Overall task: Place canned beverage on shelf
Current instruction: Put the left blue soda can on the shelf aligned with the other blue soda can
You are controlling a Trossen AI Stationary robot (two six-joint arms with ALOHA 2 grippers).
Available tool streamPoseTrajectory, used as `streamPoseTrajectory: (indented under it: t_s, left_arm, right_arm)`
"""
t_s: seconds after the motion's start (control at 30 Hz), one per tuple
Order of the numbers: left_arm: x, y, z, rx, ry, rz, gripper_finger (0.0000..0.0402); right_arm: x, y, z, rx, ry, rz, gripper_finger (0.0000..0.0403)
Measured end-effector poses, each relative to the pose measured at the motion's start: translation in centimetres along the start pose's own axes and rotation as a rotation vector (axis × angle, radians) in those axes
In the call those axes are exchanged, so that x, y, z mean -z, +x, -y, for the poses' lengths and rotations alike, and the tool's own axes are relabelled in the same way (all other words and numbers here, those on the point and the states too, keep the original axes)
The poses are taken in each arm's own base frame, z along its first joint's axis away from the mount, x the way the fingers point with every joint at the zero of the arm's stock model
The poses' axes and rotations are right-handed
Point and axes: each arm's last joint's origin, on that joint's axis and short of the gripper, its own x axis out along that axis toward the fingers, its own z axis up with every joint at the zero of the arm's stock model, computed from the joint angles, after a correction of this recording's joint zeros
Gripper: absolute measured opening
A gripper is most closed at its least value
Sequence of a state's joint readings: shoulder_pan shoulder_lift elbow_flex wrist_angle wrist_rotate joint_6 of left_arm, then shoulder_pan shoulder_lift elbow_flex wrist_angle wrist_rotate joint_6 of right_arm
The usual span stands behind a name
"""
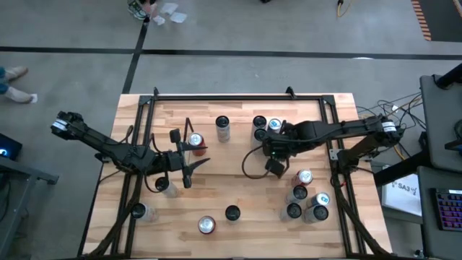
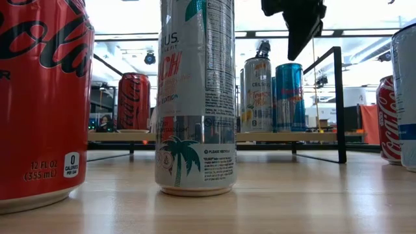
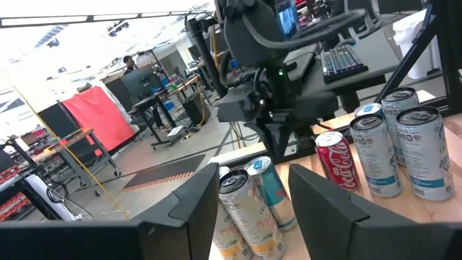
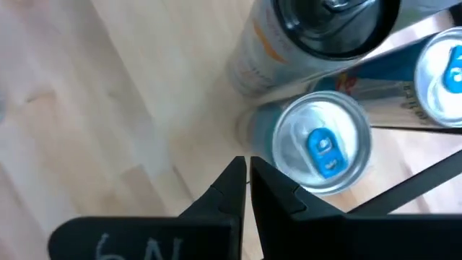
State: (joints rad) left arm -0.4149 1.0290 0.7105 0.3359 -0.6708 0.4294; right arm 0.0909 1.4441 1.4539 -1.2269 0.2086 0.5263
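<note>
The shelf [image 2: 195, 136], a low wood base with thin black wire ends [image 2: 339, 104], stands at the table's far side. On it stand a red cola can [image 2: 133, 102], three silver cans [image 2: 258, 94] and two blue cans [image 2: 289, 97]. My right gripper [image 4: 246, 167] is shut and empty. It points steeply down, above one of the shelf's blue-tabbed cans [image 4: 325, 144] and clear of it, and shows in the low view too [image 2: 302, 36]. My left gripper [image 3: 253, 177] stands open and level at the table's left [image 1: 191, 167], holding nothing.
Loose cans stand on the near half of the table: a red one [image 1: 207, 225], a black-topped one [image 1: 232, 213], one at the near left [image 1: 142, 211] and a cluster at the right [image 1: 307, 198]. Another can [image 1: 167, 186] stands by my left arm. A black tubular frame [image 1: 238, 97] rings the table.
</note>
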Motion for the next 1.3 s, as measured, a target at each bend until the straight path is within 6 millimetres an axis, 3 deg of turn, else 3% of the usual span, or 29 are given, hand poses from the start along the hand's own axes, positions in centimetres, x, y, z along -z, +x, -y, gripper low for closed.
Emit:
streamPoseTrajectory:
  t_s: [0.4, 0.73, 0.97, 1.3]
  left_arm:
    - [0.0, 0.0, 0.0, 0.0, 0.001, -0.001, 0.0152]
    - [0.0, 0.0, 0.0, 0.0, 0.001, -0.001, 0.0152]
    - [0.0, 0.0, 0.0, 0.0, 0.001, -0.001, 0.0152]
    - [0.0, 0.0, 0.0, 0.0, 0.002, -0.002, 0.0152]
  right_arm:
    - [-0.4, 1.5, -0.3, 0.098, -0.043, -0.005, 0.0013]
    - [-0.5, 1.4, -0.2, 0.135, -0.049, 0.027, 0.0013]
    - [0.0, 0.8, -0.1, 0.062, -0.04, -0.054, 0.0013]
    - [0.2, 2.0, 0.0, 0.179, -0.08, -0.066, 0.0013]
